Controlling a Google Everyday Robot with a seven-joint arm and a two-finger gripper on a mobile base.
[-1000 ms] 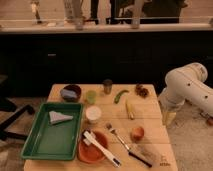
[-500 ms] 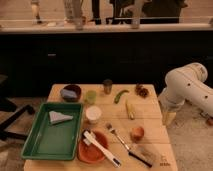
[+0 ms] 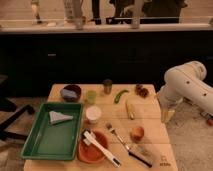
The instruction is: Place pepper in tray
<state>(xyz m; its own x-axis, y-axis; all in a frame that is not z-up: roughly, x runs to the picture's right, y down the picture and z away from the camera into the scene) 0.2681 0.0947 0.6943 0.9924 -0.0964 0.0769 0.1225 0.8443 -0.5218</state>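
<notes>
Hanging beside the wooden table's (image 3: 150, 108) edge, pincer (image 3: 167, 116); pepper (image 3: 120, 96) slender, curved.

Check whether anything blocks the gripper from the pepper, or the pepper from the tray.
A light-green cup and a white cup stand between the pepper and the tray. The gripper hangs beyond the table's right edge; only a pale yellow piece lies between it and the pepper.

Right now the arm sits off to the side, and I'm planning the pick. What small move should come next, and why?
Probably swing the gripper left to hover above the pepper. The gripper hangs open and empty beside the right edge of the table. The pepper lies untouched toward the table's far side, apart from the tray, so it has to be reached before anything else.
</notes>
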